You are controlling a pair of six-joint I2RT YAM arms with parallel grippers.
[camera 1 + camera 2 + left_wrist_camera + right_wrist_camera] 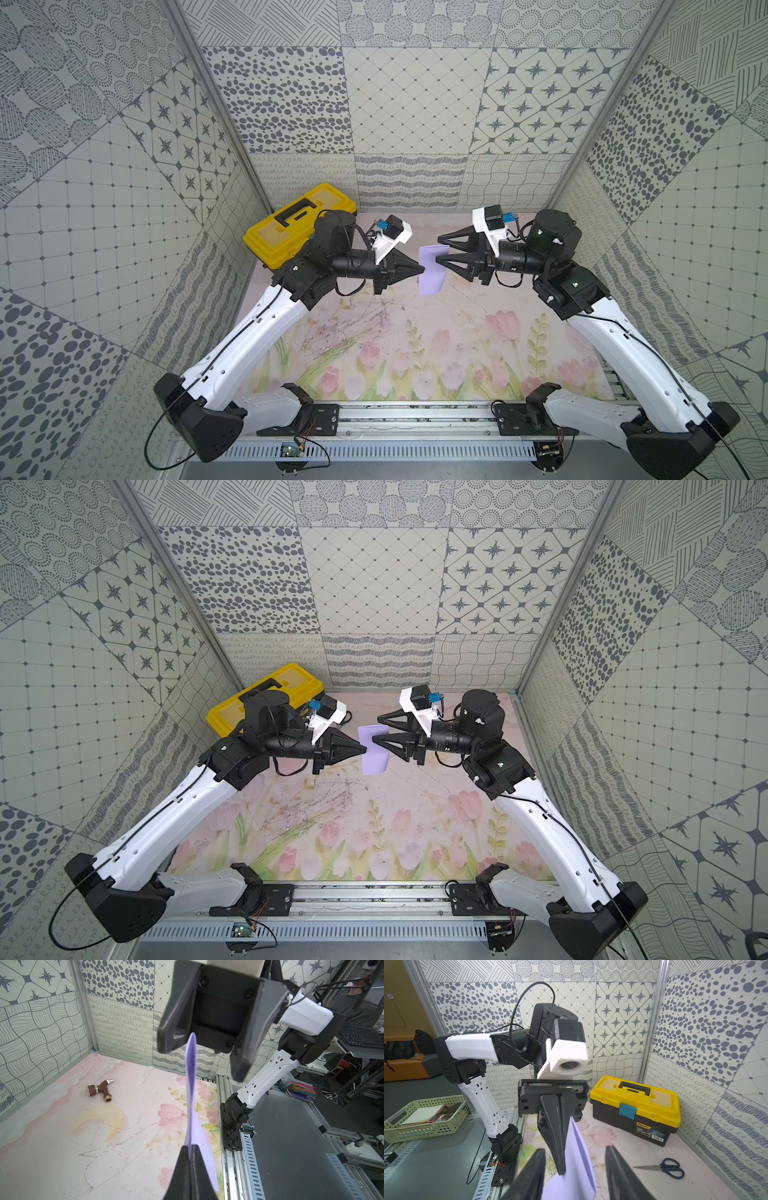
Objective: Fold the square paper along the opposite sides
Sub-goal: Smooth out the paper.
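Observation:
The square paper (432,272) (374,754) is pale lavender and shows as a narrow rectangle in both top views, held up off the floral table mat. My left gripper (422,269) (364,749) (190,1146) is shut on the paper's left edge. The sheet (191,1084) runs edge-on away from it towards the right gripper. My right gripper (437,249) (375,729) (575,1148) is open. Its jaws stand one on each side of the paper (579,1159) without touching it.
A yellow and black toolbox (286,232) (633,1103) stands in the back left corner behind the left arm. Blue-handled scissors (662,1167) lie on the mat in front of it. A brown tap fitting (99,1089) lies at the back right. A green basket (396,1126) sits off the table.

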